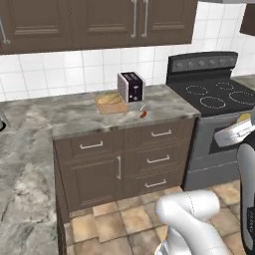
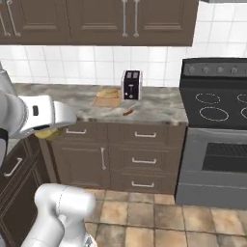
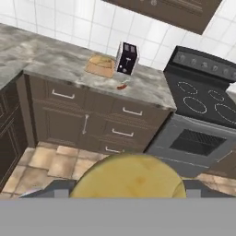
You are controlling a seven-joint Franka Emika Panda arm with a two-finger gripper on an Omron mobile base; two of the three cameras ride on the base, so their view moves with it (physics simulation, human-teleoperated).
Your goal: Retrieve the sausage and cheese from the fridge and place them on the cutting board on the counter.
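The cheese [image 3: 126,177], a pale yellow chunk, sits large between my gripper's [image 3: 126,192] fingertips, which are shut on it. Seen from the right base, the cheese [image 2: 48,134] hangs under my hand, over the floor left of the counter [image 2: 159,108]. The cutting board [image 1: 112,103] lies flat on the counter just left of the toaster. The sausage [image 1: 143,114] rests on the board; a knife lies on the counter's stone, off the board, to its front right, near the counter's front edge. The fridge is out of view.
A silver toaster [image 1: 131,86] stands upright beside the board, against the tiled wall. A black stove [image 1: 219,94] with an oven adjoins the counter's right end. Dark drawers [image 2: 144,159] sit below, wall cabinets above. A tiled floor [image 2: 144,217] separates me from the counter.
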